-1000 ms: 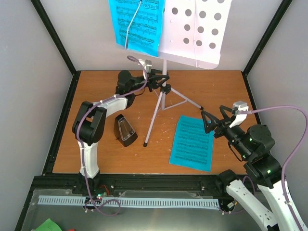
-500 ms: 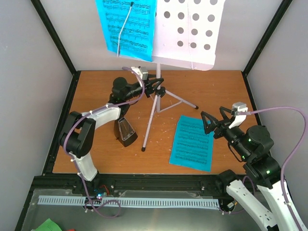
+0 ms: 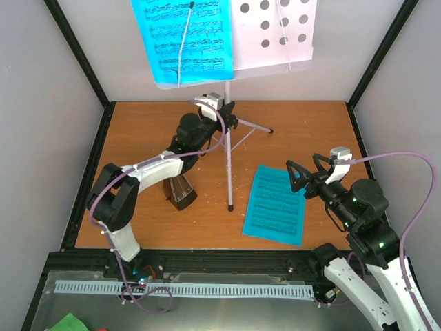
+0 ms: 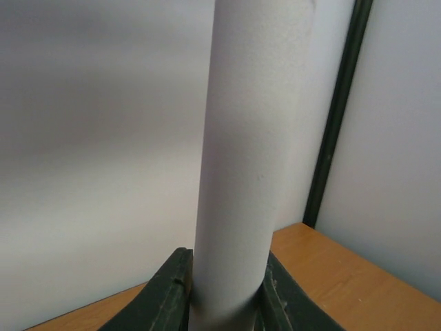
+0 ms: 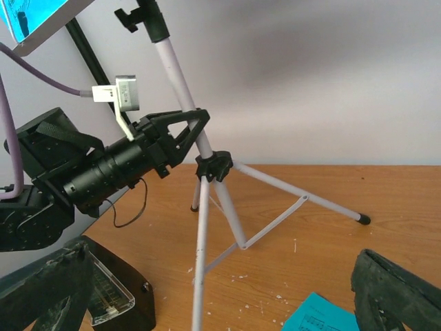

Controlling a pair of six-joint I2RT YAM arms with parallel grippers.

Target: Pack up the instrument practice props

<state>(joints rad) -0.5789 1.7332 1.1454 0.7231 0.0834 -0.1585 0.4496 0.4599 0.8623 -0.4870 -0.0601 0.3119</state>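
The grey tripod music stand (image 3: pixel 229 172) rises at the centre of the overhead view. Its perforated tray (image 3: pixel 275 27), at the top edge, carries 1 cyan sheet-music page (image 3: pixel 182 34) on its left half. A 2nd cyan page (image 3: pixel 275 205) lies flat on the wooden table (image 3: pixel 310 117) at lower right. The left gripper (image 3: pixel 226 118), just above the leg hub, pinches the stand's pole, its 2 fingers (image 4: pixel 172 293) pressed against either side of the tube. The right gripper (image 3: pixel 303 172) hangs over the upper edge of the flat page, fingers spread wide and holding nothing. The small black metronome (image 3: pixel 180 191) sits on the table, left of the stand's near foot.
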